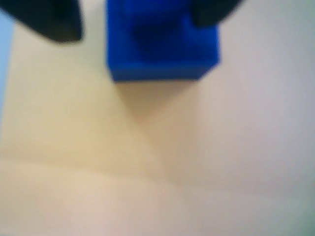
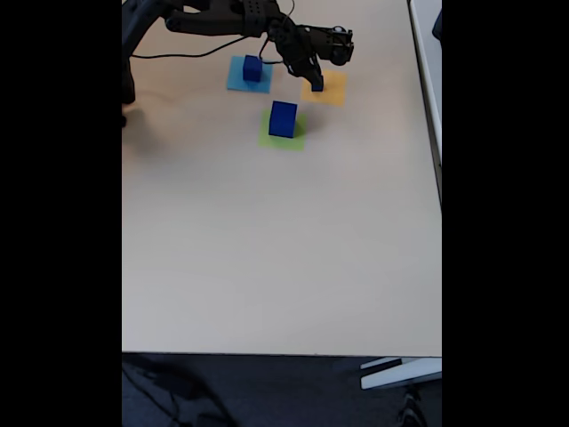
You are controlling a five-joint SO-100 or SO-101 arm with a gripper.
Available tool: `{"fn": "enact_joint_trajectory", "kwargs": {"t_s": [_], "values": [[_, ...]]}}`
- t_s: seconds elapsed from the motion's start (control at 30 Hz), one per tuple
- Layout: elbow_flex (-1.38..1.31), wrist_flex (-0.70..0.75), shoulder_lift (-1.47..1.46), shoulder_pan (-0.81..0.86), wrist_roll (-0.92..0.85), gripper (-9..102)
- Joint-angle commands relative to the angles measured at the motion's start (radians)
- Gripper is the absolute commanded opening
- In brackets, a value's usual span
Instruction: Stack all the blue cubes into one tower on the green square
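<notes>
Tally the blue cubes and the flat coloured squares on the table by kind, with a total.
Blue cubes: 3, one on the light-blue square, one on the green square, one at the gripper over the orange-yellow square.
Flat coloured squares: 3.
Total: 6.

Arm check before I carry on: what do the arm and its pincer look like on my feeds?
In the fixed view the arm is all black, built of blocky jointed segments, with a thin black cable trailing over the table. The pincer is black too. The wrist view shows its fingers as dark, blurred shapes. No markings are readable.
</notes>
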Motion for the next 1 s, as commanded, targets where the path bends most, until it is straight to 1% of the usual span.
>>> {"fn": "enact_joint_trajectory", "kwargs": {"t_s": [0.0,0.37,0.53,0.63,0.77,0.9,0.97], "values": [[-0.067,-0.020,0.023,-0.009,0.002,12],[-0.132,-0.031,0.031,0.005,-0.038,19],[-0.206,-0.020,0.035,0.017,-0.081,24],[-0.252,0.040,0.048,0.021,-0.091,26],[-0.262,0.161,0.084,0.003,-0.031,24],[-0.221,0.216,0.124,-0.035,0.057,24],[-0.221,0.236,0.127,-0.041,0.064,25]]}}
